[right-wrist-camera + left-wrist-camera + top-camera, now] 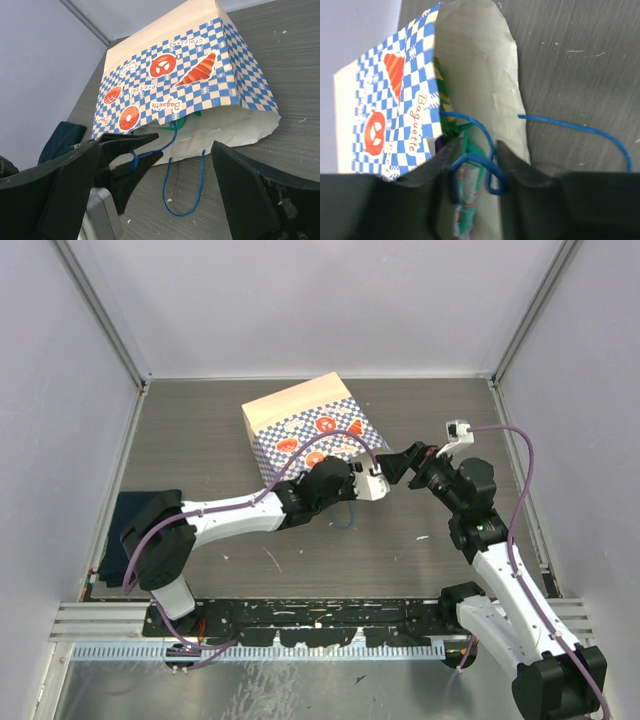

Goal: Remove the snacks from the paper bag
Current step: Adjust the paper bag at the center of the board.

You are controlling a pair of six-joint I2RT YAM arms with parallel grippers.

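The paper bag [300,425] lies on its side, its mouth towards my grippers. My left gripper [378,483] is at the mouth. Its jaws stand narrow around one blue cord handle, and a teal-green packet [466,200] lies beyond them inside the bag. More snacks show inside the bag: a yellow-green packet [441,87] and a bit of purple [440,146]. My right gripper [408,462] is open and empty, just right of the left one, facing the bag [170,85]. In the right wrist view the left fingers [145,141] pinch the cord.
The second cord handle [192,190] lies loose on the table in front of the bag mouth. A dark blue folded cloth [140,520] lies at the left near the wall. Walls close the table on three sides.
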